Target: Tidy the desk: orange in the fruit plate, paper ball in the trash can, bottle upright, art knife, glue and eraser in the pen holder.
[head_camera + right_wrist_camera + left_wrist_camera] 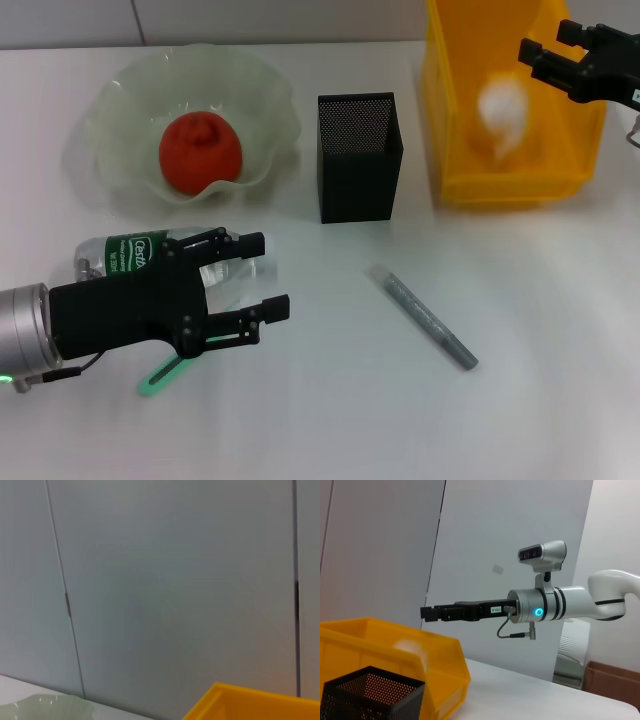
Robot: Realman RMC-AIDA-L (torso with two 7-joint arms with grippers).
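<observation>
The orange (pixel 199 150) lies in the pale green fruit plate (pixel 120 100) at the back left. A white paper ball (pixel 502 110) shows inside the yellow trash can (pixel 510 185) at the back right. My right gripper (pixel 548 42) hovers open and empty over the can's far corner, and it also shows side-on as the right gripper (pixel 427 613) in the left wrist view. The clear bottle (pixel 125 252) with a green label lies on its side at the front left. My left gripper (pixel 266 274) stands open just over and past it, holding nothing. The black mesh pen holder (pixel 358 155) stands mid-table. No eraser shows.
A grey stick-shaped item (pixel 424 317) lies slantwise on the white table right of centre. A slim green item (pixel 163 376) pokes out from under my left gripper's body. The trash can (pixel 395 650) and pen holder (pixel 370 692) appear in the left wrist view.
</observation>
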